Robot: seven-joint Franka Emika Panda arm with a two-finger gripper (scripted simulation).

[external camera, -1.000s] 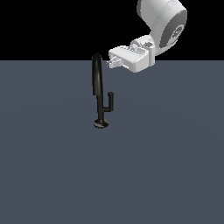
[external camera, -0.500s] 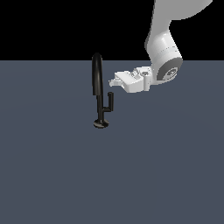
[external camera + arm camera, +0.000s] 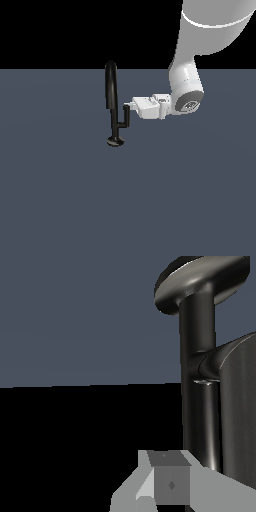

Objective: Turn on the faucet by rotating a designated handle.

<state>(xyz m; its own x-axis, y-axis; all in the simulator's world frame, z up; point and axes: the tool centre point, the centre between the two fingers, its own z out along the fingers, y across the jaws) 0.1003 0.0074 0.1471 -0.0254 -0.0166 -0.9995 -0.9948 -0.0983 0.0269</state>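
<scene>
place: bare simulated scene | evidence: flat grey floor [image 3: 60, 200], black void backdrop [image 3: 50, 30]

Faucet [image 3: 111, 90]: glossy black throughout, spout, stem and round base alike; in the wrist view it reads dark grey-black with pale streaked highlights along the stem [image 3: 197, 321]. Handle [image 3: 128, 115]: same black, no markings. Counter [image 3: 60, 190]: flat slate blue-grey, plain, no pattern. Background above it: solid black. Arm [image 3: 210, 30]: white, with a light grey shaded joint cap. Gripper [image 3: 126, 106]: white body, its fingers showing light to mid grey in the wrist view [image 3: 170, 483].
</scene>
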